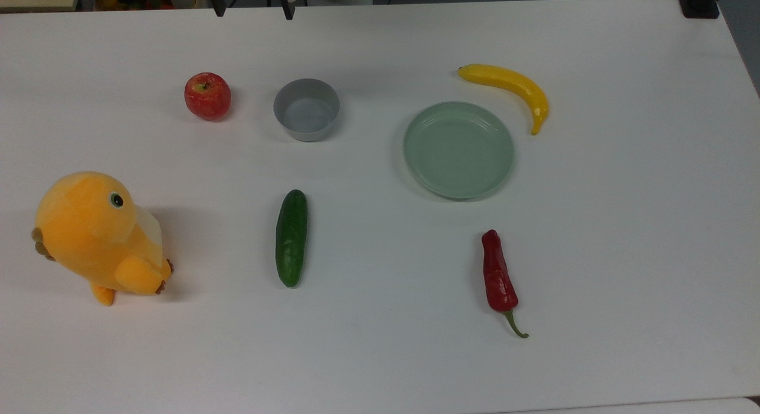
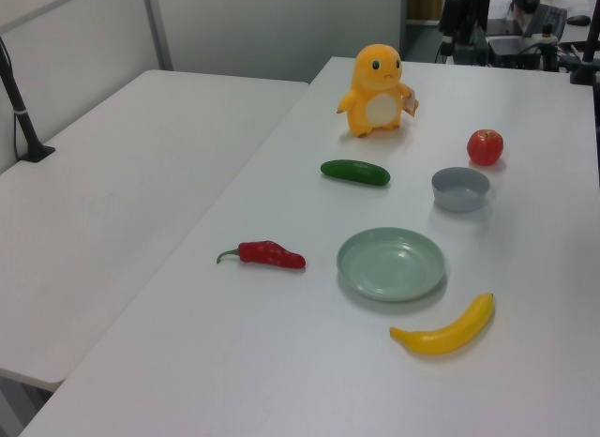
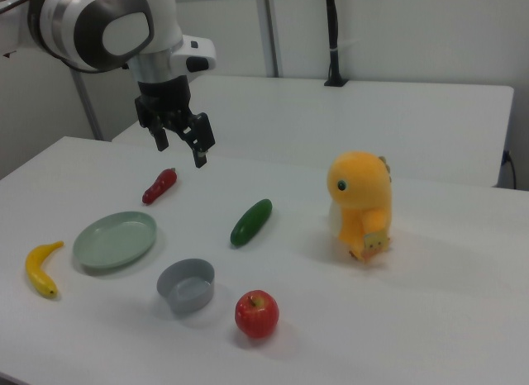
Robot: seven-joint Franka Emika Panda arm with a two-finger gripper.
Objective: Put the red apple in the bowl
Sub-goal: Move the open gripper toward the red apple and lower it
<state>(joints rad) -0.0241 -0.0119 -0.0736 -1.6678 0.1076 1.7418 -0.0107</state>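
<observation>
resting on the white tabletop (image 1: 380, 354) in the top view, red apple (image 1: 207, 95) upright, stem dimple up, near the bowl (image 1: 306, 109) at its 9 o'clock, apart from it. bowl hollow and bare inside. pale-green plate (image 1: 458, 149) at the bowl's 3 o'clock, banana (image 1: 509, 90) just beside the plate's rim at 1 o'clock. cucumber (image 1: 291, 237) at the bowl's 6 o'clock, red chilli (image 1: 499, 280) at the plate's 6 o'clock, orange plush toy (image 1: 98, 236) at the apple's 7 o'clock.

seen in the left view, apple at the bowl's 1 o'clock, not touching, plush toy standing beyond the cucumber.

hanging in the right view, claw (image 3: 178, 142) well above the tabletop, fingers parted wide, gripping nothing, away from the chilli, well apart from the apple at the bowl's 4 o'clock.
</observation>
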